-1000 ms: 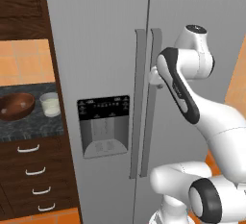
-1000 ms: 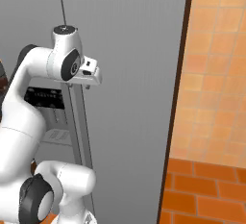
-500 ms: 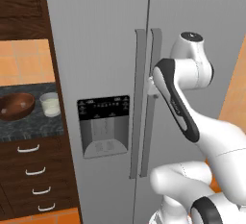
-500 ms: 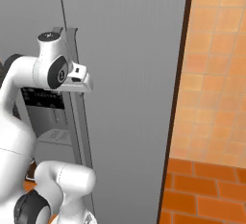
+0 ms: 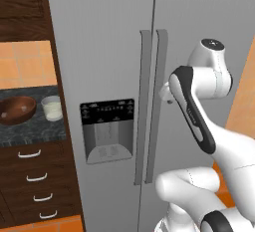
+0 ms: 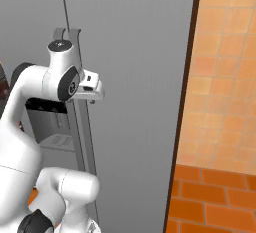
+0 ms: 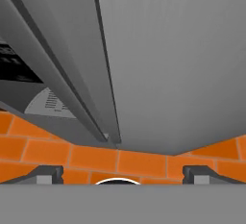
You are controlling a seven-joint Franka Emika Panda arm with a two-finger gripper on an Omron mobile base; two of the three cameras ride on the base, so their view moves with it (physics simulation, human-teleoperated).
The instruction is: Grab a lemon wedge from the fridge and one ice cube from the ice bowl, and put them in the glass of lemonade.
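The tall grey steel fridge (image 5: 109, 52) stands shut, its two long handles side by side at the door seam. My gripper (image 6: 94, 90) hovers just right of the right door's handle (image 5: 160, 76), about halfway up it, with the forearm covering it in the left base view. In the hand view the gripper (image 7: 123, 175) is open, its fingertips (image 7: 45, 174) wide apart with nothing between them, pointing down along the right door (image 7: 173, 50). The dark wooden ice bowl (image 5: 16, 109) and the glass of lemonade (image 5: 51, 108) sit on the counter to the left. No lemon wedge is in sight.
A black dispenser panel (image 5: 107, 129) is set in the left door. Dark wooden drawers (image 5: 35, 176) lie under the stone counter (image 5: 30, 131). An orange tiled wall (image 6: 225, 77) rises right of the fridge, and orange brick floor (image 7: 72, 155) lies below.
My arm has shifted and the hand has sunk a little beside the right door's handle. The fridge doors, bowl and glass have stayed put.
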